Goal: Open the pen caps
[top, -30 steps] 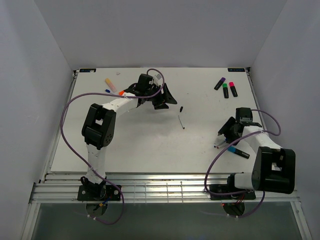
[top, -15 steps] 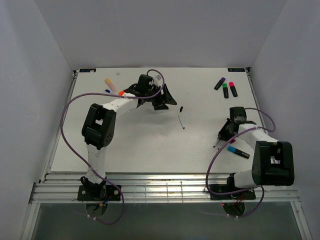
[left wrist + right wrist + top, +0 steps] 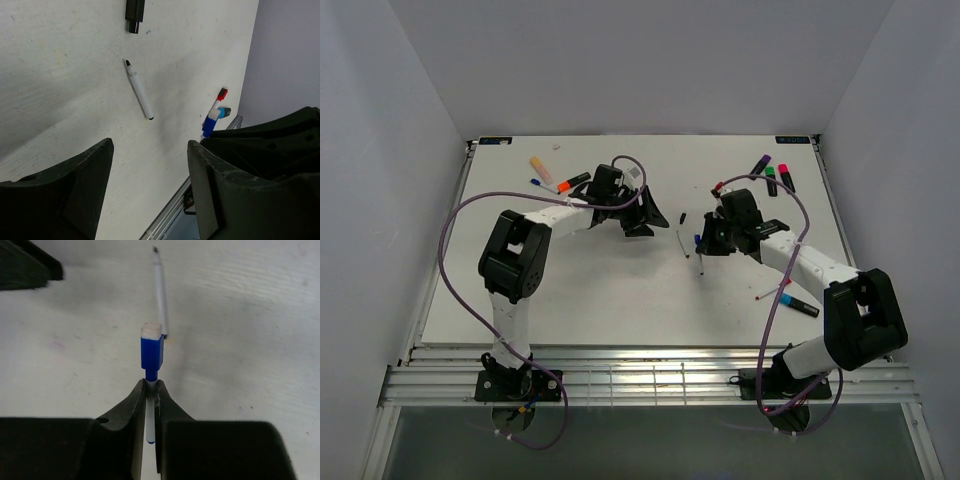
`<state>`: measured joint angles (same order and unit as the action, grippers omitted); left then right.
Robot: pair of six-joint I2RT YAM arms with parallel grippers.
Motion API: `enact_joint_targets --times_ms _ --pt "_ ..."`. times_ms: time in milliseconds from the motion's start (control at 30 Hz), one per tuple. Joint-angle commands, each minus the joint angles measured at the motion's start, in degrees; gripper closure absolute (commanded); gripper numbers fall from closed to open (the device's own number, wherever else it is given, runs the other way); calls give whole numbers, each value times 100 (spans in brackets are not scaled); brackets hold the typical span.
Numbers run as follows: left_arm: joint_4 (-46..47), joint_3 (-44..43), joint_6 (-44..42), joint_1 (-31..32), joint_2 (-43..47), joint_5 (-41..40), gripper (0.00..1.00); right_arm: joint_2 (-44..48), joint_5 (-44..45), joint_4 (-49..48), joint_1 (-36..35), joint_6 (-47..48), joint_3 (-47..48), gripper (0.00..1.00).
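Right wrist view: my right pincer (image 3: 150,385), newly swung to centre, clamps a thin pen (image 3: 150,422), blue cap (image 3: 152,352) outward; I reckon the spread left pincer (image 3: 150,150) pulls next.

A white table (image 3: 600,300) fills the middle, its top matte and faintly scuffed. Plain pale lilac-grey walls close it in: the back wall (image 3: 640,60) at 12 o'clock, the left wall (image 3: 380,200) at 9 o'clock, the right wall (image 3: 910,150) at 3 o'clock. A slatted metal rail (image 3: 650,378) edges the table at 6 o'clock. The light is soft and even.
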<state>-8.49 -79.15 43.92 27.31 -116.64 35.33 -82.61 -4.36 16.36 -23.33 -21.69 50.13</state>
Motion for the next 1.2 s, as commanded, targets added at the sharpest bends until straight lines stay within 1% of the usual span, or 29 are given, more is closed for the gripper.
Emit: enact_joint_targets --times_ms 0,200,400,633,800,1000,1067,1167 --pt "295 128 2 125 581 255 29 -150 -932 -466 -163 412 410 92" --pt "392 462 99 284 792 193 34 -660 -1304 -625 -488 289 814 92" --pt "471 629 161 328 994 132 34 -871 -1331 -792 -716 122 902 92" --pt "489 744 143 380 977 141 34 -687 -1348 -1144 -752 -160 779 92" --pt "304 726 -15 380 1003 -35 34 -485 -1251 -1100 -752 -186 709 92" --pt "392 735 81 389 950 96 42 -484 -1295 -1240 -752 -283 656 92" --pt "383 726 99 398 959 97 46 -546 -1339 -1319 -752 -370 673 92" --pt "383 717 125 389 1003 35 48 -625 -1392 -1398 -761 -467 683 92"
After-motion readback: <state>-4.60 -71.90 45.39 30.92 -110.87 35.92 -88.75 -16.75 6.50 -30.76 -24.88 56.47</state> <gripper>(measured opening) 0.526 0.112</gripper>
